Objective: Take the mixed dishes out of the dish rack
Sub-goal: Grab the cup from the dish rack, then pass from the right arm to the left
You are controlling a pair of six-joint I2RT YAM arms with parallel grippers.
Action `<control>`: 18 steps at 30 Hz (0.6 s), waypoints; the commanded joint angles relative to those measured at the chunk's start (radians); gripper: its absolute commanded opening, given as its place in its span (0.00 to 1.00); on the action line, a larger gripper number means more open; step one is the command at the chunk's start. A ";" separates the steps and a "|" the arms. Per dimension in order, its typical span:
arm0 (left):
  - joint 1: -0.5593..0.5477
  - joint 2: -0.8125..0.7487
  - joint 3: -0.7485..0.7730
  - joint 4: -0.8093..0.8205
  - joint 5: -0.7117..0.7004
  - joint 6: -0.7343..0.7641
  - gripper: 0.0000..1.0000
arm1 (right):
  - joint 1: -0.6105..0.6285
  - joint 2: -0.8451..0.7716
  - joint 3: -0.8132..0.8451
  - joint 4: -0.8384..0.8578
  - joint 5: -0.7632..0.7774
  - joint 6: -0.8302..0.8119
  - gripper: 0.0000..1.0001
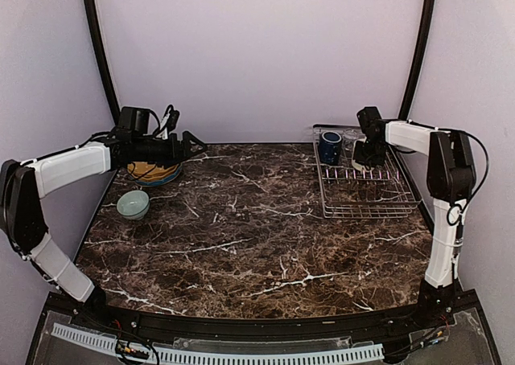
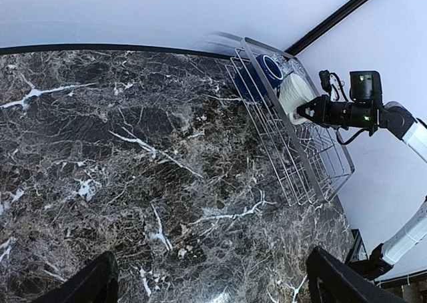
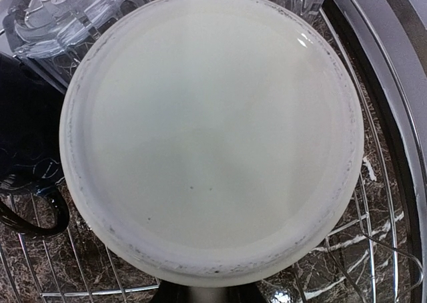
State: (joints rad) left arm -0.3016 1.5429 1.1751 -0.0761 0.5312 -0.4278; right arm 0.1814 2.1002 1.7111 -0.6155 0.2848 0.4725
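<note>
The dish rack (image 1: 366, 200) stands at the back right of the table. In it, a cream mug (image 3: 213, 129) lies with its base filling the right wrist view. My right gripper (image 1: 368, 152) is shut at the mug's lower edge; its fingers (image 3: 173, 295) show only as a dark sliver close together below it. A dark navy mug (image 1: 330, 146) stands to the left of it, and a clear glass tumbler (image 3: 60, 9) lies behind. My left gripper (image 1: 193, 146) hovers open and empty at the back left, beside the yellow plates (image 1: 151, 172). A pale greenish bowl (image 1: 133, 204) sits nearer.
The left wrist view looks across the marble tabletop (image 2: 133, 156) toward the rack (image 2: 313, 163) and the right arm (image 2: 353, 109). The plates and bowl sit near the table's left edge. Black frame posts rise at both back corners.
</note>
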 commanded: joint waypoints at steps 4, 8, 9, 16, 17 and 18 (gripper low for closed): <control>0.002 0.007 0.015 0.000 0.021 -0.009 0.97 | -0.008 -0.100 0.007 0.096 -0.011 0.009 0.00; 0.002 0.008 0.015 0.001 0.024 -0.012 0.97 | -0.008 -0.178 -0.049 0.147 -0.016 -0.001 0.00; 0.002 0.009 0.015 0.002 0.024 -0.013 0.97 | -0.008 -0.193 -0.058 0.151 -0.016 -0.001 0.00; 0.002 0.014 0.017 0.002 0.035 -0.016 0.97 | -0.008 -0.312 -0.143 0.200 -0.077 0.011 0.00; 0.002 0.015 0.018 0.002 0.038 -0.017 0.97 | -0.008 -0.338 -0.170 0.224 -0.099 0.010 0.00; 0.002 0.017 0.019 0.002 0.040 -0.018 0.97 | -0.008 -0.370 -0.204 0.258 -0.130 0.006 0.00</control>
State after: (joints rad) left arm -0.3016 1.5558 1.1755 -0.0761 0.5446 -0.4381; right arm 0.1757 1.8622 1.5795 -0.5465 0.2203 0.4744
